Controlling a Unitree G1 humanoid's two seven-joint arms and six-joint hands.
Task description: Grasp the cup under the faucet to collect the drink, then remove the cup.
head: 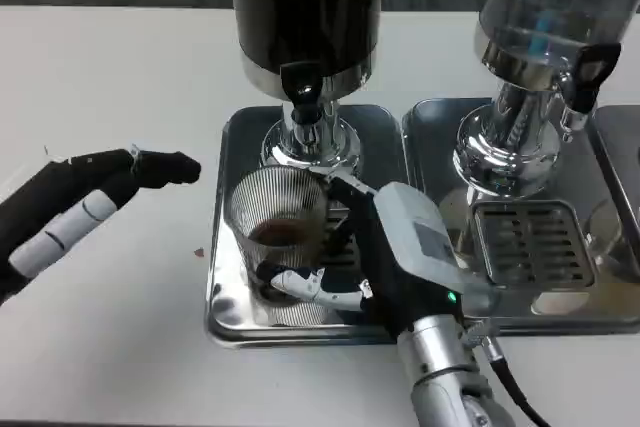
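**Right hand on cup near left dispenser faucet**

The right hand grips the cup: its fingers wrap around the near lower side of the cup, with the white back of the hand to the cup's right. The cup is a clear ribbed tumbler, upright, holding a small amount of dark liquid. It is held over the left drip tray, to the front left of the black faucet of the dark dispenser.

The left hand is at the left of the scene above the counter, well apart from the cup. It holds nothing; its fingers are open, pointing toward the tray.

Count:
- Cups: one.
- Dispensers: two, the dark one at left and a clear one at right.
- Faucets: two, the second on the clear dispenser.
- Drip trays: three, side by side; the middle tray carries a slotted grille.
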